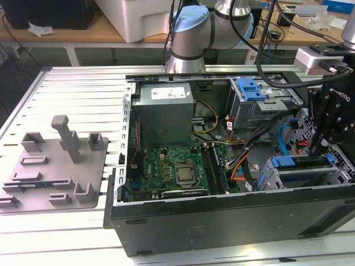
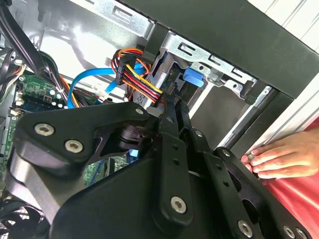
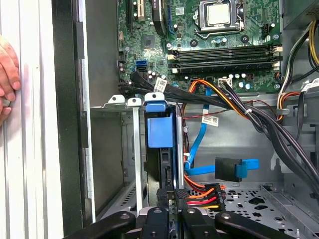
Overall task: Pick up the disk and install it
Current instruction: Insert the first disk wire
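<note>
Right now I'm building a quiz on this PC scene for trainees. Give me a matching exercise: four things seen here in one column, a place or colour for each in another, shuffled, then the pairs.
Things:
1. grey fixture block
2. processor socket
3. hand
4. flat data cable

Places or colours:
A. blue, running down beside the drive cage
B. on the slatted table, at the exterior view's left of the case
C. in the middle of the green motherboard
D. resting outside the case's black wall

Pairs: 1-B, 2-C, 3-D, 4-A
</note>
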